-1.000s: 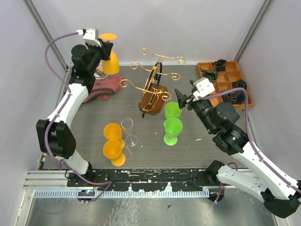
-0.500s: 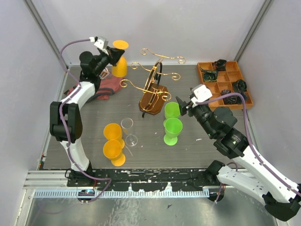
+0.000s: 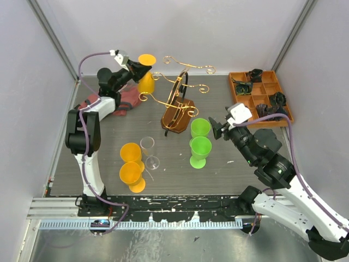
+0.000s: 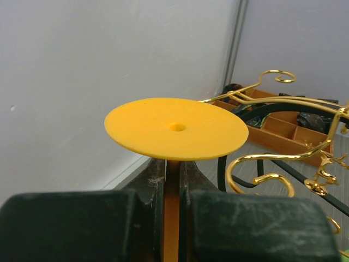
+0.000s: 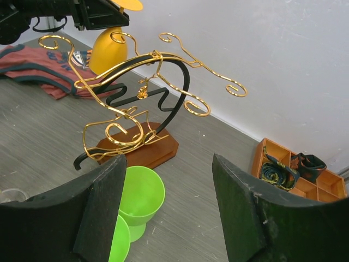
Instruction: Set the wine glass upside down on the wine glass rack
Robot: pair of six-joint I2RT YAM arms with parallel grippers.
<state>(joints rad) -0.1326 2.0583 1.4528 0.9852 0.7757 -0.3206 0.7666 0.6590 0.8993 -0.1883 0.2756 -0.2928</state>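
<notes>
The left gripper (image 4: 172, 177) was clamped on the stem of the inverted orange wine glass (image 3: 145, 82), which hung just beside the far-left scroll arms of the wine glass rack (image 3: 178, 113). The right gripper (image 3: 217, 130) stood open near two upright green glasses (image 3: 200, 146). The brown tray (image 3: 270, 87) held dark tangled items (image 3: 254, 74) in several compartments.

Plain pale walls (image 3: 229, 27), metal corner posts (image 3: 54, 41), dark wood-grain desk (image 3: 174, 180), aluminium rail (image 3: 54, 204) along near edge, even light.

We see an orange wine glass (image 3: 145, 84) upper left; wine glass rack (image 3: 178, 114) gold wire, black arch, brown base; green glasses (image 3: 200, 127) centre; red cloth (image 3: 126, 98); brown tray (image 3: 268, 87) upper right.
</notes>
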